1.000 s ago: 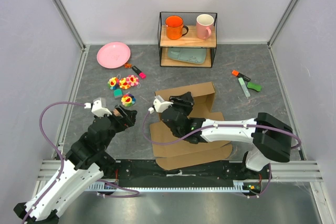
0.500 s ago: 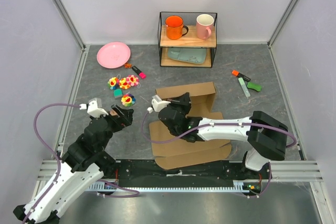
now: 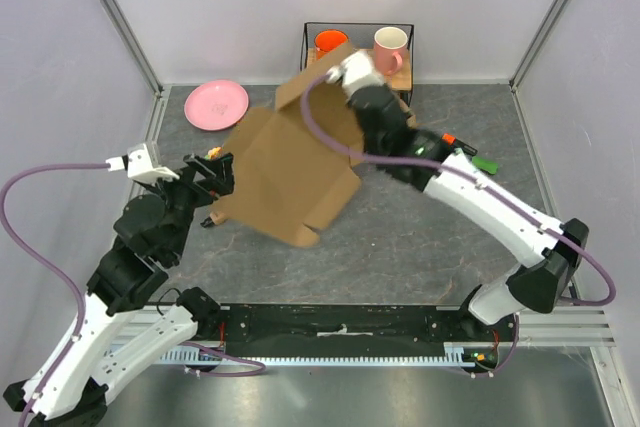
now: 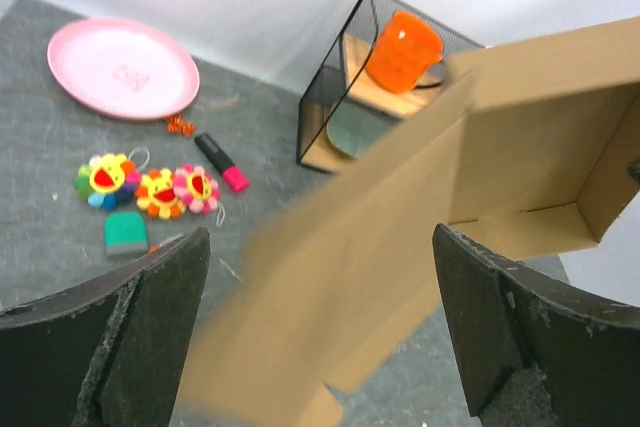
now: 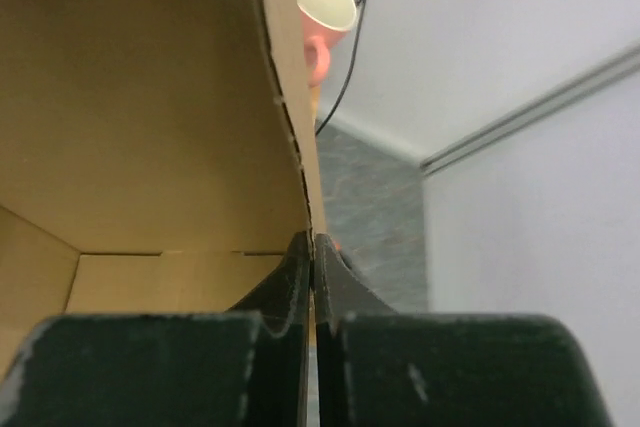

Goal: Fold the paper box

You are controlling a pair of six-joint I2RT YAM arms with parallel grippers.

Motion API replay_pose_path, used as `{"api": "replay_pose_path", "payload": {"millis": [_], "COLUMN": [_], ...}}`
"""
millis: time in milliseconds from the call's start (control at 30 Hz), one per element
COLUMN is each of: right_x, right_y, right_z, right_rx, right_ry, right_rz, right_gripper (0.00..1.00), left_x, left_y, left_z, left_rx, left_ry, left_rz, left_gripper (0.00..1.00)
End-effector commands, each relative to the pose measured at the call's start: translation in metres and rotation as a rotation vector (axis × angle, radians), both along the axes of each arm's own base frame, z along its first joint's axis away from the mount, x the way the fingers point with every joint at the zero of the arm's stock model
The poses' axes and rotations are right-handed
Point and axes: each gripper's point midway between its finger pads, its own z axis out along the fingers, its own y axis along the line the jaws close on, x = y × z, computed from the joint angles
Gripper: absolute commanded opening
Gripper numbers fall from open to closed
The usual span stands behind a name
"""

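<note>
The paper box is plain brown cardboard, half opened, hanging tilted above the table's middle. My right gripper holds it at its high back end, in front of the shelf. In the right wrist view the fingers are pressed together on the thin edge of one box wall. My left gripper is open beside the box's low left corner. From the left wrist, the blurred box stretches beyond the wide-apart fingers, and contact cannot be told.
A wire shelf at the back holds an orange mug and a pink mug. A pink plate lies at the back left. Flower toys, a pink marker and a green eraser lie left; markers lie right.
My right gripper closed on a box wall, then swung up and back, lifting the box off the table. My left arm rose and shifted left, its gripper still open.
</note>
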Motion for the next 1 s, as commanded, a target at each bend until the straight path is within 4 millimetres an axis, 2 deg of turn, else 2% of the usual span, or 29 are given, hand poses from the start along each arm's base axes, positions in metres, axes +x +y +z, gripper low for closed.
{"api": "replay_pose_path", "payload": {"millis": [0, 33, 67, 100, 133, 167, 200, 233, 267, 300, 367, 400, 433, 467, 500, 567, 700, 767, 800, 867, 967], "right_x": [0.025, 0.038, 0.039, 0.041, 0.048, 0.038, 0.04, 0.031, 0.032, 0.024, 0.021, 0.014, 0.012, 0.012, 0.003, -0.001, -0.029, -0.042, -0.047, -0.058, -0.068], "right_y": [-0.04, -0.068, -0.06, -0.066, -0.084, -0.078, -0.086, -0.079, -0.078, -0.08, -0.067, -0.065, -0.061, -0.057, -0.057, -0.053, -0.049, -0.035, -0.035, -0.02, -0.011], "right_z": [-0.038, -0.047, -0.064, -0.071, -0.077, -0.093, -0.094, -0.112, -0.113, -0.127, -0.128, -0.14, -0.142, -0.142, -0.155, -0.158, -0.174, -0.181, -0.185, -0.19, -0.203], "right_rx": [0.409, 0.546, 0.645, 0.722, 0.866, 0.943, 1.13, 1.194, 1.252, 1.299, 1.459, 1.5, 1.566, 1.609, 1.631, 1.706, 1.774, 1.821, 1.823, 1.832, 1.809], "right_ry": [0.251, 0.269, 0.367, 0.398, 0.406, 0.481, 0.473, 0.54, 0.533, 0.556, 0.572, 0.6, 0.607, 0.606, 0.622, 0.613, 0.593, 0.615, 0.6, 0.624, 0.632], "right_rz": [-0.081, -0.18, -0.127, -0.134, -0.197, -0.168, -0.204, -0.215, -0.221, -0.251, -0.261, -0.288, -0.31, -0.305, -0.327, -0.352, -0.453, -0.496, -0.514, -0.535, -0.586], "right_gripper": [0.0, 0.0, 0.0, 0.0, 0.0, 0.0, 0.0, 0.0, 0.0, 0.0, 0.0, 0.0, 0.0, 0.0, 0.0, 0.0, 0.0, 0.0, 0.0, 0.0, 0.0], "left_x": [0.001, -0.001, -0.003, -0.005, -0.006, -0.006, -0.007, -0.005, -0.005, -0.004, -0.003, -0.001, -0.001, -0.001, -0.001, -0.002, -0.003, -0.005, -0.004, -0.005, -0.008], "left_y": [0.015, 0.015, 0.015, 0.016, 0.015, 0.015, 0.014, 0.012, 0.011, 0.009, 0.005, 0.001, -0.002, -0.004, -0.009, -0.014, -0.028, -0.039, -0.045, -0.059, -0.081], "left_z": [0.063, 0.066, 0.071, 0.072, 0.072, 0.068, 0.063, 0.053, 0.05, 0.045, 0.033, 0.023, 0.018, 0.013, 0.002, -0.008, -0.045, -0.056, -0.065, -0.072, -0.08], "left_rx": [0.049, 0.047, 0.037, 0.028, 0.016, 0.015, 0.004, 0.012, -0.002, -0.004, -0.012, -0.009, -0.01, -0.027, -0.025, -0.042, -0.056, -0.07, -0.065, -0.054, -0.04], "left_ry": [-0.126, -0.129, -0.139, -0.145, -0.146, -0.141, -0.136, -0.118, -0.113, -0.104, -0.079, -0.061, -0.048, -0.037, -0.019, 0.005, 0.085, 0.112, 0.125, 0.136, 0.142], "left_rz": [0.054, 0.047, 0.043, 0.04, 0.036, 0.034, 0.029, 0.026, 0.024, 0.016, 0.004, -0.008, -0.019, -0.025, -0.046, -0.068, -0.126, -0.176, -0.195, -0.267, -0.387], "left_gripper": [0.99, 0.99, 0.99, 0.99, 0.99, 0.99, 0.99, 0.99, 0.99, 0.98, 0.98, 0.98, 0.98, 0.98, 0.98, 0.98, 0.95, 0.92, 0.91, 0.9, 0.89]}}
